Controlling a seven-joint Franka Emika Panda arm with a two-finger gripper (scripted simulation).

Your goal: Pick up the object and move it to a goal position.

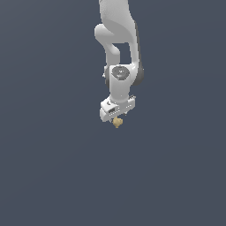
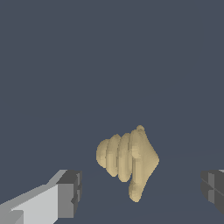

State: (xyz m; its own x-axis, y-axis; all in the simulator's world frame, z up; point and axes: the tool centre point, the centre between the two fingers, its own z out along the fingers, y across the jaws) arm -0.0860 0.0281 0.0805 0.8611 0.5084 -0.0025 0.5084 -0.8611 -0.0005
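Observation:
The object [image 1: 117, 122] is a tiny tan-yellow ribbed blob that peeks out just under the white arm's hand in the exterior view. In the wrist view the object [image 2: 129, 159] lies on the dark floor between my two fingers. My gripper [image 2: 140, 192] is open, with a wide gap on each side of the blob. One grey fingertip [image 2: 70, 194] and the other fingertip [image 2: 213, 189] both stand apart from it. From outside, the gripper [image 1: 116, 118] hangs straight above the blob, its fingers mostly hidden by the hand.
A plain dark grey-blue floor [image 1: 53, 167] fills both views. The white arm [image 1: 119, 35] comes down from the top of the exterior view.

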